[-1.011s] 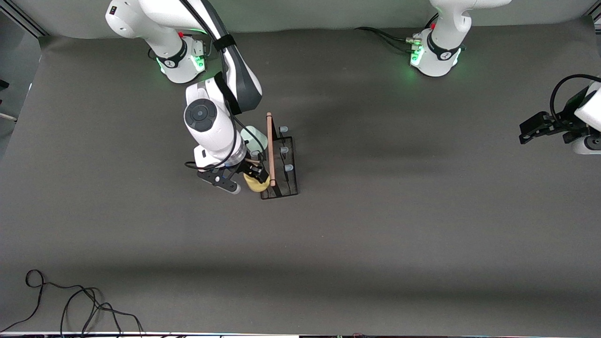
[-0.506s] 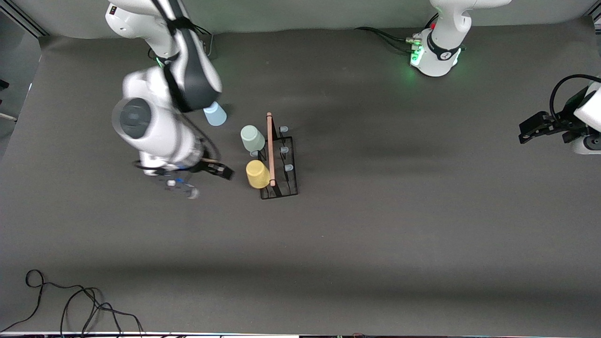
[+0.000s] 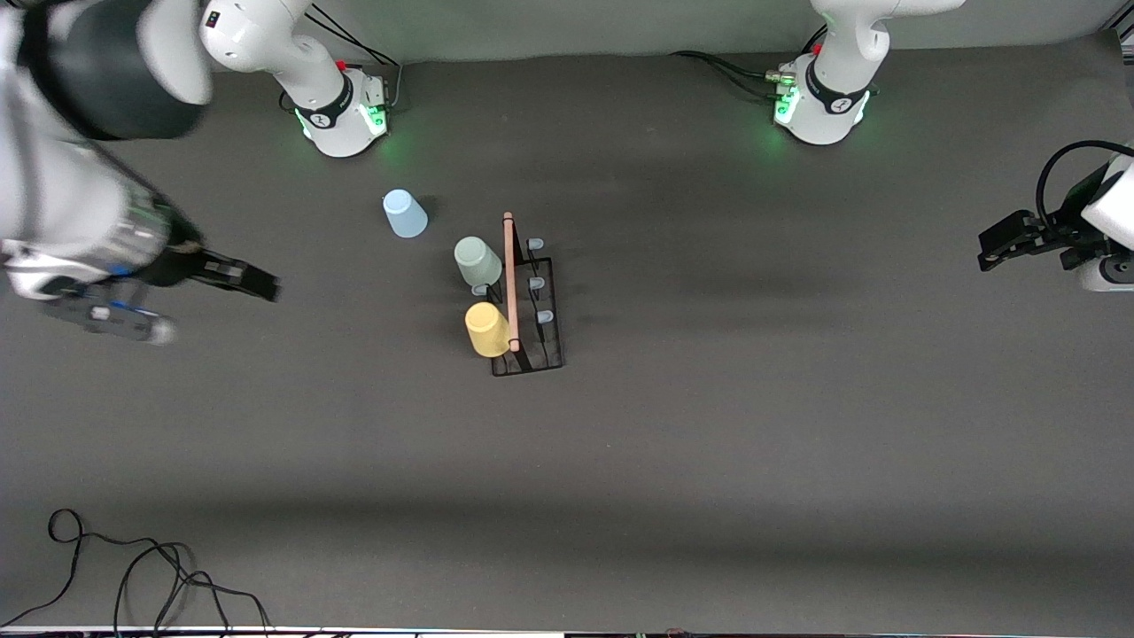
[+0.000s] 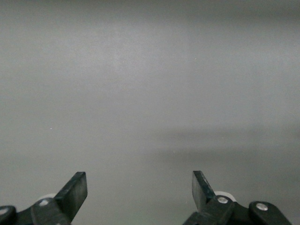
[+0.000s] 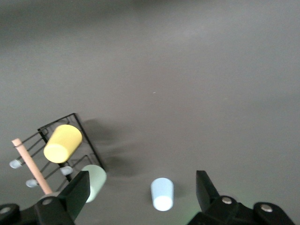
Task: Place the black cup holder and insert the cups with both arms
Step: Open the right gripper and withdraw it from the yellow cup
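— Two cups, yellow cup [image 3: 487, 329] and grey-green cup [image 3: 477, 260], sit on the black cup holder [image 3: 530, 310]; the blue cup [image 3: 404, 213] stands beside it on the table [image 3: 709, 443].
— And the tools?
— Right tool [image 3: 199, 297] open, empty, well apart from it at its own end of the table; left tool [image 3: 1005, 245] waits open, empty.

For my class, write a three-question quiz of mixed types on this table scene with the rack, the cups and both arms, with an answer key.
1. True or false: the light blue cup is on a peg of the black cup holder.
2. Multiple choice: which cup on the rack is nearer the front camera? A) yellow cup B) grey-green cup C) neither
3. Fill in: the right gripper, over the right arm's end of the table, and the left gripper, over the left arm's end, both have ____ fingers and hold nothing.

Key
1. False; it stands on the table, apart from the rack, toward the right arm's base.
2. A
3. open
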Controlling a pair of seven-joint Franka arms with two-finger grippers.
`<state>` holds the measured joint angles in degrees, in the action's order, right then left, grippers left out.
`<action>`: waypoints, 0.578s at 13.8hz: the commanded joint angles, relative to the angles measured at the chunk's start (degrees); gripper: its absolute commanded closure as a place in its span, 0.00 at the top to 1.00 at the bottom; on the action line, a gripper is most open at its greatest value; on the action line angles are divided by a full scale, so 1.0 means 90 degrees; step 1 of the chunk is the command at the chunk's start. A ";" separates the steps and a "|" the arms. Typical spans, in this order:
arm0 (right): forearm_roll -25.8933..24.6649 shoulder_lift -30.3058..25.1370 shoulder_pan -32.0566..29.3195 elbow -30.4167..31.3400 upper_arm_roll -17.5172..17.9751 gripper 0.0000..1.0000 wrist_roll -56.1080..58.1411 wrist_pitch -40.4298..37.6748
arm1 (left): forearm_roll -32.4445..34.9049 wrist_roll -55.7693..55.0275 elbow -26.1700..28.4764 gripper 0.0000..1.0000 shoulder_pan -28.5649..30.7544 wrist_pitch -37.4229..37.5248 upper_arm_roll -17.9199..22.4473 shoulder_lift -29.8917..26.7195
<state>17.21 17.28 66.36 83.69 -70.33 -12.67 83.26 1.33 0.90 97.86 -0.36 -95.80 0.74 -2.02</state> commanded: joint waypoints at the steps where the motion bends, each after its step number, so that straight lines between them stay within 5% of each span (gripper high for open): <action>1: -0.0134 0.0004 -0.0020 -0.0109 -0.0465 1.00 0.0858 -0.0209 | 0.0028 0.0017 -0.0052 1.00 -0.0068 0.0107 0.0035 -0.0019; 8: -0.0164 0.0034 -0.0398 -0.0158 -0.0371 1.00 0.0939 -0.0218 | -0.0031 -0.0071 -0.0170 1.00 -0.0068 0.0390 -0.0063 -0.0029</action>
<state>16.82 17.05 65.84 83.61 -75.28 -5.40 82.41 1.32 0.90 97.53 -0.39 -94.26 0.21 -2.08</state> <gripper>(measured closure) 0.000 0.000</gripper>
